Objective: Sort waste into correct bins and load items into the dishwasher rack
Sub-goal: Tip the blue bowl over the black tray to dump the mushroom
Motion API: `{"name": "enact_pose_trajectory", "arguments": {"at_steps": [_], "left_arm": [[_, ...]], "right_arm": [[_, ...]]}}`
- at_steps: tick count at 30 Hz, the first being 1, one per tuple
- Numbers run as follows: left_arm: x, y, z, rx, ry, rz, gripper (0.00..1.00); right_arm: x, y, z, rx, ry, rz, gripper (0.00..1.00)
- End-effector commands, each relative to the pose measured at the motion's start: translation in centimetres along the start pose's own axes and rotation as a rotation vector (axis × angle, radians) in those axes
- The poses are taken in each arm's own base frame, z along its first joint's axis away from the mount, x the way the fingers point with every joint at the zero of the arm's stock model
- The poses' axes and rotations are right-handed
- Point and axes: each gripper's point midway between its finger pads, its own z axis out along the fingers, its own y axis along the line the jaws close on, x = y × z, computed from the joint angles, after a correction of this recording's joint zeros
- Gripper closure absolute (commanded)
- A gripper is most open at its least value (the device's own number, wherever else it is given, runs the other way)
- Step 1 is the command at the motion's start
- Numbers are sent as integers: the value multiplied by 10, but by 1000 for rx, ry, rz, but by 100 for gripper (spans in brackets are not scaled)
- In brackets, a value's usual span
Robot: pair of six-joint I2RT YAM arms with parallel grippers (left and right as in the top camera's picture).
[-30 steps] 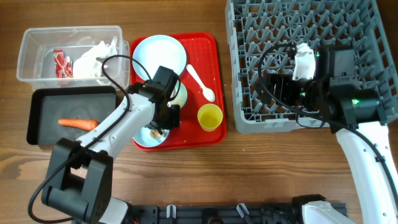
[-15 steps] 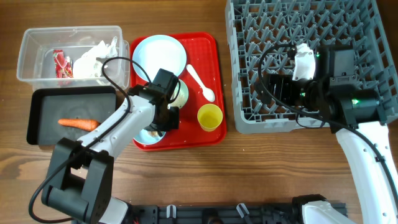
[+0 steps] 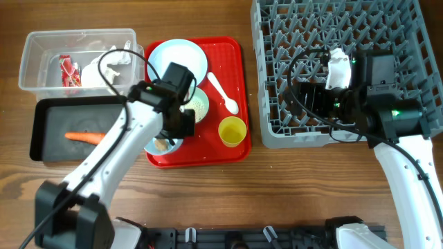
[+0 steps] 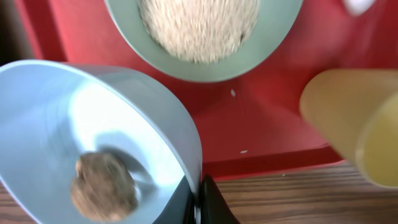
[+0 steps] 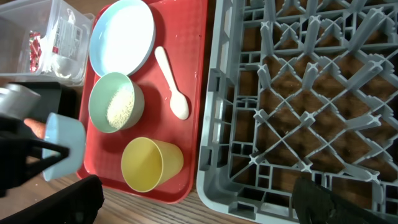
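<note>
Black tray [image 3: 52,114] to the left of the light blue bowl [image 3: 151,146], near but not touching, with only the left edge of the red tray [image 3: 232,52] between. Long side of that bin running left to right, so plenty of length to tip over; carrot [image 3: 86,137] already lying along it. Clear tub [image 3: 41,41] just behind it, holding the wrapper [image 3: 69,71] and tissue [image 3: 104,66]. Left arm by far the nearer; right arm well apart, over the dishwasher rack [image 3: 277,117].

Left tool [image 4: 198,204] closed on the bowl's rim, one finger inside the wall and one outside, seen at the bottom edge of the wrist view. Bowl tilted, held over the front-left corner of the red tray, apparently clear of it. Small brown food scrap [image 4: 102,183] resting low inside. Pale green bowl [image 4: 124,25] with rice [image 4: 199,25] just behind, yellow cup [image 4: 351,124] to the right, neither touched.

Right tool [image 3: 304,100] spread wide, gripping nothing.

Likely next: carry the bowl left across the tray edge and tip the scrap out beside the carrot. Worth minding the tilt, lest the scrap drop on the surface [image 3: 208,194] short of the bin.
</note>
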Motion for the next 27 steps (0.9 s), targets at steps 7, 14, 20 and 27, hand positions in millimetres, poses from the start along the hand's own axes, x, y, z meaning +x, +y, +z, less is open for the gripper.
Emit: {"name": "enact_pose_trajectory", "arguments": {"at_steps": [7,14,20,27], "left_arm": [[-29,76,-47,72,-153,-303,96],[-57,139,-68,402,-290,-408,96],[-74,182,-99,792,-507,-431,96],[-77,232,-103,1220,-595,-650,96]], "right_arm": [[-7,0,-2,5,-18,0,0],[-7,0,-2,5,-19,0,0],[-8,0,-2,4,-21,0,0],[-6,0,-2,5,-14,2,0]]}}
